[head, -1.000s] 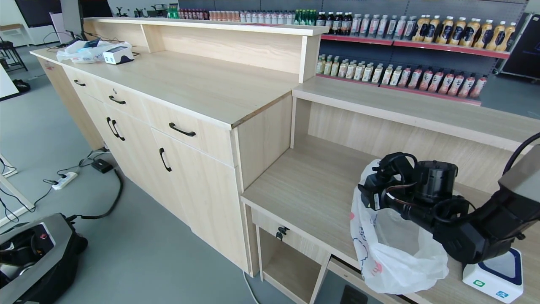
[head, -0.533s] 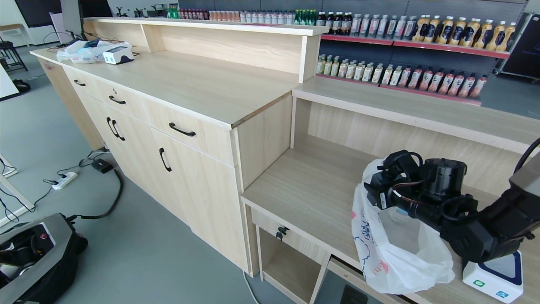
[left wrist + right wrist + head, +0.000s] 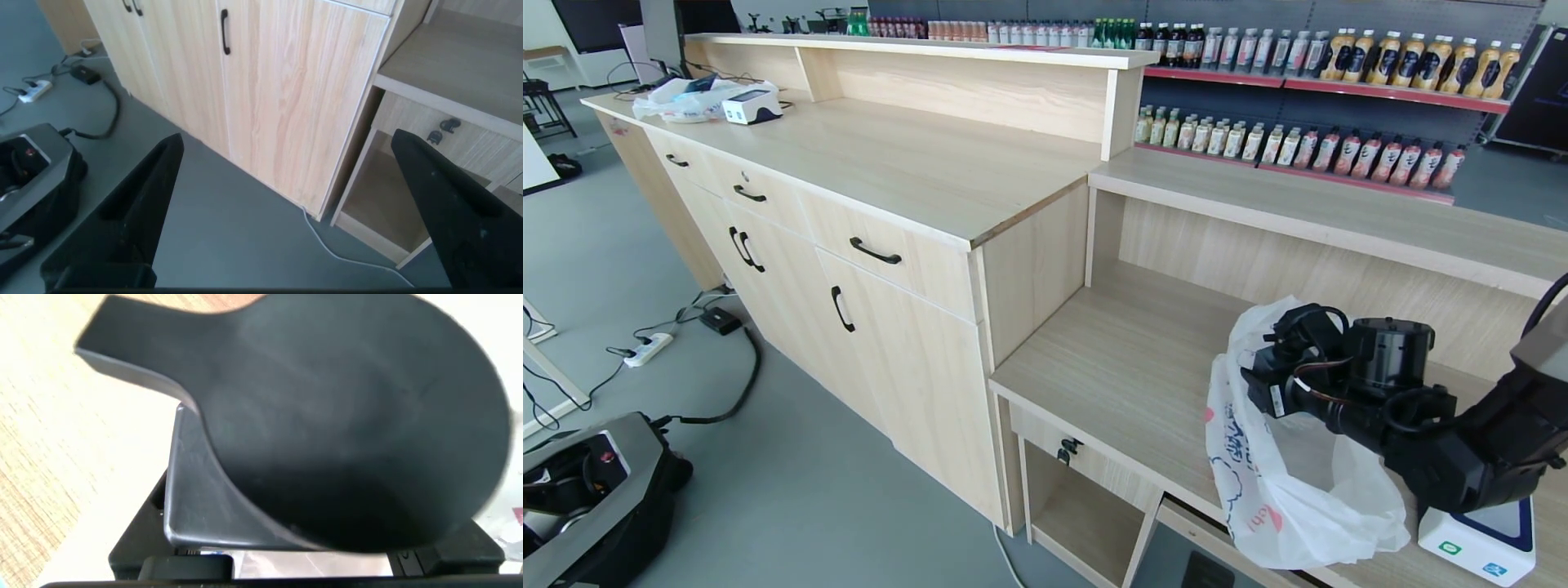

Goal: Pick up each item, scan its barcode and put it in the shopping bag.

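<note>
Head above counter [image 3: 1127, 367], wrists facing forward

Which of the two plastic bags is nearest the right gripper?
The open bag standing on the low desk; the other bag lies crumpled on the far counter.

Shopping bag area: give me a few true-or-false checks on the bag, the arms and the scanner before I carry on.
1. The shopping bag stands on the lower counter. True.
2. The right arm is above the bag's open mouth. True.
3. The left gripper is shut on a bottle. False: its fingers are spread and empty, above the floor beside the cabinet.
4. The white scanner sits to the robot's left of the bag. False: it sits to the bag's right, on the same counter.
</note>
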Controlling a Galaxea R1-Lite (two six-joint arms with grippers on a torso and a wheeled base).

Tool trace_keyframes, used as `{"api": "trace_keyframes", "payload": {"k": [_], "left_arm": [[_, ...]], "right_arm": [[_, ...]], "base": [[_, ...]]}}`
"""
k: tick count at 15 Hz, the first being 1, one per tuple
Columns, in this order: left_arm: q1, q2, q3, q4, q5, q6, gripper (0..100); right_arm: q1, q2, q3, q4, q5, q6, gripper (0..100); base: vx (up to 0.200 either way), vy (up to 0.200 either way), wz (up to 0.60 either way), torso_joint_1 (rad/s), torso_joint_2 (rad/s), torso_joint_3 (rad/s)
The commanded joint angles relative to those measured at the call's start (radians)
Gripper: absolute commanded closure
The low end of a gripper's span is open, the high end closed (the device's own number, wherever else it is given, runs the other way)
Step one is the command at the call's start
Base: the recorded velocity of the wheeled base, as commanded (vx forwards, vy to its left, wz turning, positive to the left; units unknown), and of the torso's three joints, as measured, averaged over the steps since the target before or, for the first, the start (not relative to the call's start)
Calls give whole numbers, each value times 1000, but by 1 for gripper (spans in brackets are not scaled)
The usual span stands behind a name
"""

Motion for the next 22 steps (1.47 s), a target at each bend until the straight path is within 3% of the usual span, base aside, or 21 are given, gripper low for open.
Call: {"api": "trace_keyframes", "payload": {"k": [1, 22], "left_arm": [[0, 0, 0, 0, 0, 0, 0], [0, 0, 0, 0, 0, 0, 0]], "right_arm": [[0, 25, 1, -1, 2, 1, 100], [20, 152, -42, -52, 8, 9, 100]], "base": [[0, 0, 0, 0, 0, 0], [0, 0, 0, 0, 0, 0]]}}
